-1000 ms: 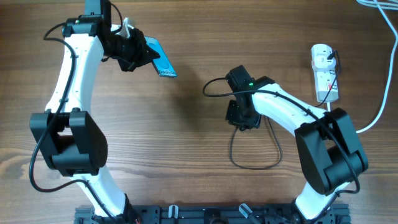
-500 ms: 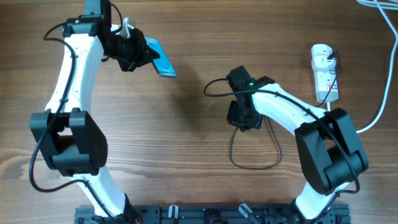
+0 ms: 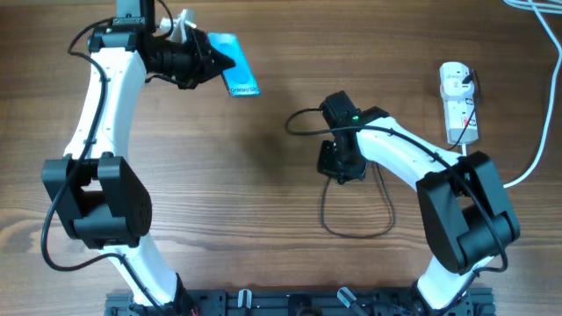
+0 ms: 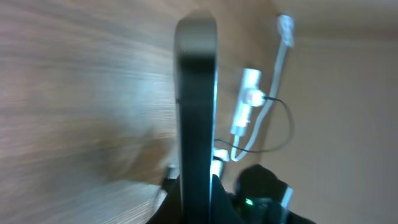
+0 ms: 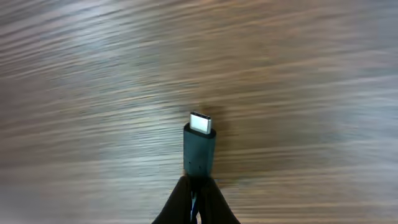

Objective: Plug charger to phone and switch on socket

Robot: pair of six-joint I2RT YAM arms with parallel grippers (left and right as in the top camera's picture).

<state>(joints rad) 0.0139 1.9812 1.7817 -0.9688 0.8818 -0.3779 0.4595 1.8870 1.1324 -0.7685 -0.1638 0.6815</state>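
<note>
The phone (image 3: 239, 67), cyan screen up, hangs above the table at the back left, and my left gripper (image 3: 205, 60) is shut on its left end. In the left wrist view the phone (image 4: 198, 99) stands edge-on between the jaws of the left gripper (image 4: 198, 190). My right gripper (image 3: 337, 167), at the table's middle, is shut on the charger (image 3: 356, 233) just behind its connector. That connector (image 5: 200, 147) sticks out ahead of the right gripper (image 5: 198, 190), its metal tip bare above the wood. The cable loops on the table toward the front. The socket (image 3: 458, 104) lies at the back right.
The socket's white cord (image 3: 537, 158) runs along the right edge and off the back corner. From the left wrist view the socket (image 4: 245, 109) and my right arm (image 4: 264, 199) with its green light show beyond the phone. Wood table all around.
The left gripper has swung the phone up and to the right, toward the back of the table. The right gripper has shut on the charger's end.
</note>
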